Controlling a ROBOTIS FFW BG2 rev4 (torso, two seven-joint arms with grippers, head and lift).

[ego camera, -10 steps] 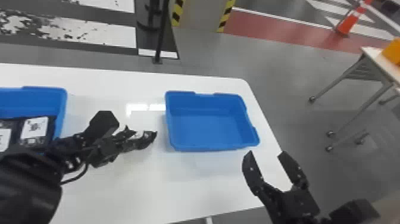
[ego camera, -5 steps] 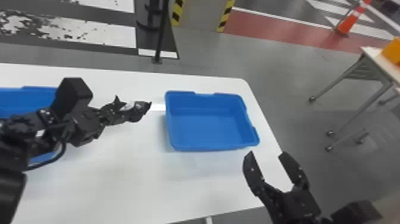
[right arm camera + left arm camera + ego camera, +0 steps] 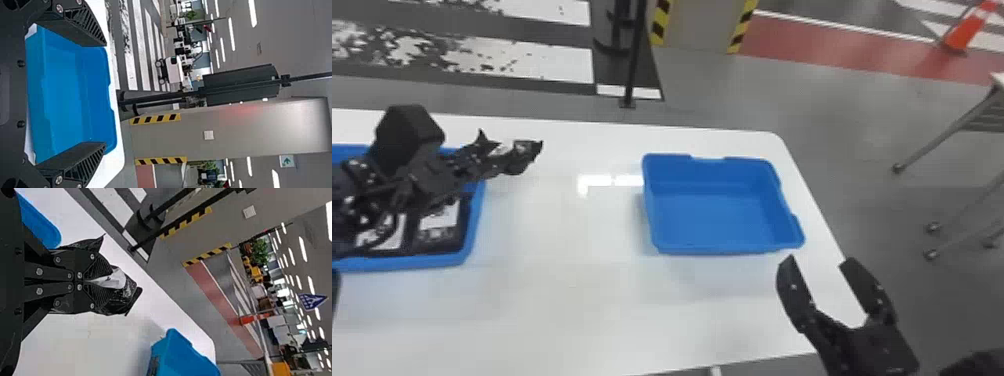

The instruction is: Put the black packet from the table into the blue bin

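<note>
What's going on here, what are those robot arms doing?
The robot's left tool is shut on a black packet, holding it above the white table. It is not yet in a bin: it shows between the two, nearer the left bin, which already has packets in it. The right tool is open and holds nothing, on the near side of the right bin.
</note>
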